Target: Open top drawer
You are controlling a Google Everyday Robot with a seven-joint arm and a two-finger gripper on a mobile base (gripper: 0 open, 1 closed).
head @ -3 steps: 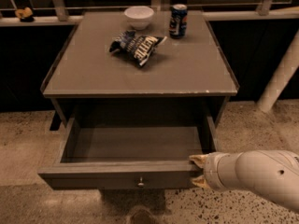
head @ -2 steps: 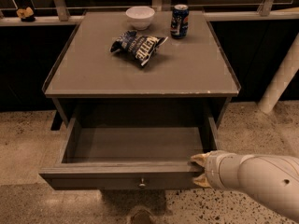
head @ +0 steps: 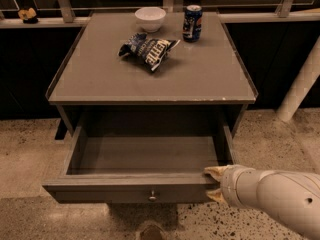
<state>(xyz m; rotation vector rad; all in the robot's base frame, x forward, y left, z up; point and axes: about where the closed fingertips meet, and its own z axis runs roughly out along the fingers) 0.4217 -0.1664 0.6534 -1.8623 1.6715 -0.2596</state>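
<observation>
Top drawer (head: 125, 190) pulled out, gripper (head: 214, 183) at its right front corner, jaws clamping panel

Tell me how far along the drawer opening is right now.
Mostly done: the top drawer stands pulled well out from under the tabletop, its floor in view. In hand: the gripper is at the right end of its front panel, away from the knob. Left: probably only drawing the arm back.
</observation>
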